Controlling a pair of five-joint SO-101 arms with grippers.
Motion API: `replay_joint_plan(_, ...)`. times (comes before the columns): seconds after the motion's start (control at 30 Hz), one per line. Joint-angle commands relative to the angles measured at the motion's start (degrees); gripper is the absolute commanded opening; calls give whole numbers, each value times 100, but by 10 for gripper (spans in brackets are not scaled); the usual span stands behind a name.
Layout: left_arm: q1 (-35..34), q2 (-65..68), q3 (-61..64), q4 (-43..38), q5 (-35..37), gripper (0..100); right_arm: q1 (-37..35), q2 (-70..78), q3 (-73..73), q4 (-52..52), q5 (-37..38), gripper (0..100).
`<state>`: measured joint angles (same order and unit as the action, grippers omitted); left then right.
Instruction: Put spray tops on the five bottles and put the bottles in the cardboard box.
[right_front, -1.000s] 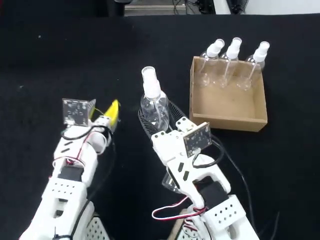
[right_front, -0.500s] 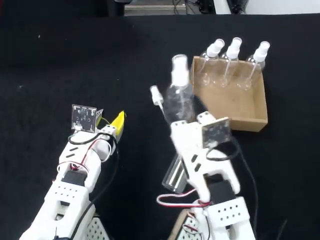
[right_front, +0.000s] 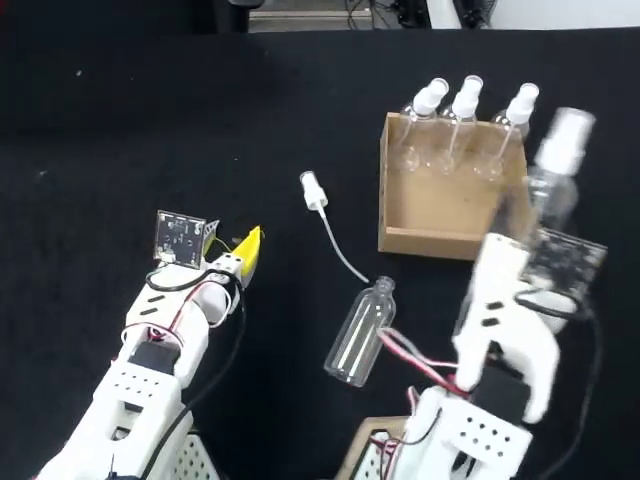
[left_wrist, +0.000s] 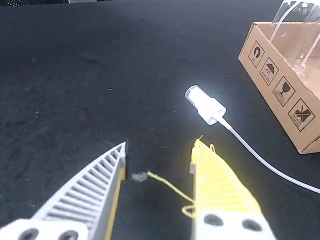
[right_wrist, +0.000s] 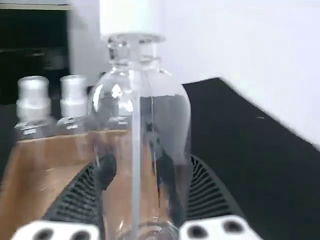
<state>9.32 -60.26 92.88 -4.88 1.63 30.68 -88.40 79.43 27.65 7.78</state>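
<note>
Right end effector (right_wrist: 145, 200) clamps capped bottle (right_front: 553, 190) near cardboard box (right_front: 455, 243); left end effector (left_wrist: 160, 150) partly open.

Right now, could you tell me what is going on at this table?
The right gripper is shut on a capped bottle, held up near the right edge of the cardboard box. Three capped bottles already stand along the box's far wall. An uncapped bottle lies on the table, with a loose spray top nearby. The left gripper is open, low over the table close to that spray top.
</note>
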Motion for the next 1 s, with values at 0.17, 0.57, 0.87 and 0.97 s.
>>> replay_joint_plan(0.17,84,9,-40,-114,-44,205,1160,-92,1411,-2787,1187,15)
replay_joint_plan(0.57,84,9,31,-149,-44,205,1204,-92,1508,-2919,457,12)
replay_joint_plan(0.87,84,9,22,-149,-44,205,1231,-84,936,-2936,484,15)
replay_joint_plan(0.97,84,9,22,-149,-44,205,1231,-84,840,-2954,466,15)
